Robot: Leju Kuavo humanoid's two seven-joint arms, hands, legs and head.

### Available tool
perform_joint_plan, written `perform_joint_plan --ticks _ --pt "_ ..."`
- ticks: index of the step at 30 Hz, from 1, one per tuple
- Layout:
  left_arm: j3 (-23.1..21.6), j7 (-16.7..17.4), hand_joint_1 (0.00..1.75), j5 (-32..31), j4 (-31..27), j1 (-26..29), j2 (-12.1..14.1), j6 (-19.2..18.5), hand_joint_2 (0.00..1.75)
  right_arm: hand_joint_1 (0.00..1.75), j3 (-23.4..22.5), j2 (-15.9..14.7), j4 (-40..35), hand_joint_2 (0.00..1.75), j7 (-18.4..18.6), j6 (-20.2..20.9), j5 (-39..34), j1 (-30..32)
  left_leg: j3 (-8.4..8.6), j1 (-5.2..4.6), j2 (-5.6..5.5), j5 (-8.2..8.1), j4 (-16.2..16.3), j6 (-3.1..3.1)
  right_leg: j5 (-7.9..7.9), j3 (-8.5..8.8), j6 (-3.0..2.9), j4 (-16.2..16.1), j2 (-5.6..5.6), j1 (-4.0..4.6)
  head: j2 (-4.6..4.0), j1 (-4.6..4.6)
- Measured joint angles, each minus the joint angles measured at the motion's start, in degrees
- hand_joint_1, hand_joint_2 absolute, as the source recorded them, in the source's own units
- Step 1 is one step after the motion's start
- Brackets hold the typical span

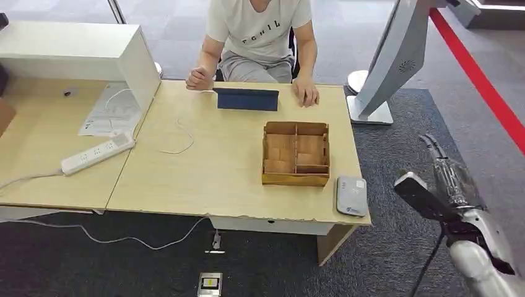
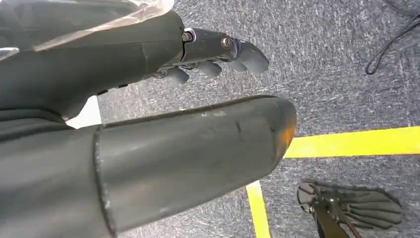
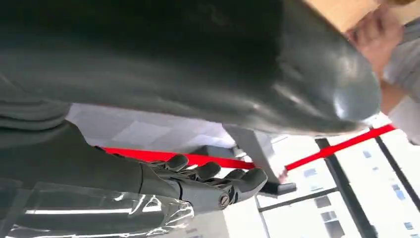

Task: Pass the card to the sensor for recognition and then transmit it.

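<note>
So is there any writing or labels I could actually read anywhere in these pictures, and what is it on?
Person's white T-shirt: dark letters across the chest, too blurred to read.
Paper sheet on the left desk: print too small to read.
Grey card reader: small mark, unreadable.
Device on the floor: screen unreadable.
Nothing else carries text.

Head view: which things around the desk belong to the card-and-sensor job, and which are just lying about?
Job:
- grey rounded sensor pad at the desk's near right corner
- robot's right hand, beside the desk
- wooden divided tray, probably; contents unclear

Lying about:
- white power strip
- printed paper sheets
- loose white cable
- dark blue folded tablet cover
</note>
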Motion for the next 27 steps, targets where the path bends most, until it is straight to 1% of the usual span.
perform_joint_plan --ticks 5,9,11,16,19,25,27 --pt "0.0 -0.9 0.0 0.0 0.0 0.0 0.0 -0.2 0.0 0.0 4.4 0.4 -6.8 1.75 1.5 0.5 3.1 1.1 0.01 0.0 0.0 0.0 0.0 0.0 0.0 0.0 0.0 0.0 0.0 0.0 0.0 -0.02" --pt "0.0 -1.5 0.0 -0.2 0.0 0.0 0.0 -0.1 0.0 0.0 8.0 1.1 -9.4 1.75 2.8 0.0 8.7 1.1 0.01 0.0 0.02 0.0 0.0 0.0 0.0 0.0 0.0 0.0 0.01 0.0 0.0 0.0" --pt "0.0 -1.6 0.0 -0.2 0.0 0.0 0.0 -0.1 0.0 0.0 9.4 1.8 -9.5 1.75 2.9 -0.6 11.6 1.0 0.0 0.0 0.02 0.0 0.0 0.0 0.0 0.0 0.0 0.0 0.01 0.0 0.0 0.02" --pt "0.0 -1.6 0.0 0.0 0.0 0.0 -0.2 -0.3 0.0 0.0 11.9 4.7 -8.3 1.75 2.1 -1.9 17.3 -0.6 0.01 0.0 0.04 0.0 0.0 0.0 0.0 -0.01 0.0 0.0 0.02 0.0 0.0 0.0" --pt "0.0 -1.6 0.0 0.0 0.0 0.0 -0.2 -0.4 0.0 0.0 12.9 6.3 -6.9 1.75 2.1 -1.9 18.3 -1.5 0.01 0.0 0.03 0.0 0.0 0.0 0.0 -0.01 0.0 0.0 0.02 0.0 0.0 0.0" --pt "0.0 -1.5 0.0 0.0 0.0 0.0 -0.2 -0.6 0.0 0.0 14.2 8.2 -5.0 1.75 2.1 -1.7 19.0 -2.4 0.0 0.0 0.03 0.0 0.0 0.0 0.0 -0.02 0.0 0.0 0.02 0.0 0.0 0.0" --pt "0.0 -1.4 0.0 -0.3 0.0 0.0 -0.2 -0.9 0.0 0.0 14.6 9.0 -4.1 1.75 2.3 -1.5 20.9 -2.8 -0.01 0.0 0.04 0.0 0.0 0.0 0.0 -0.03 0.0 0.0 0.02 0.0 0.0 0.0"
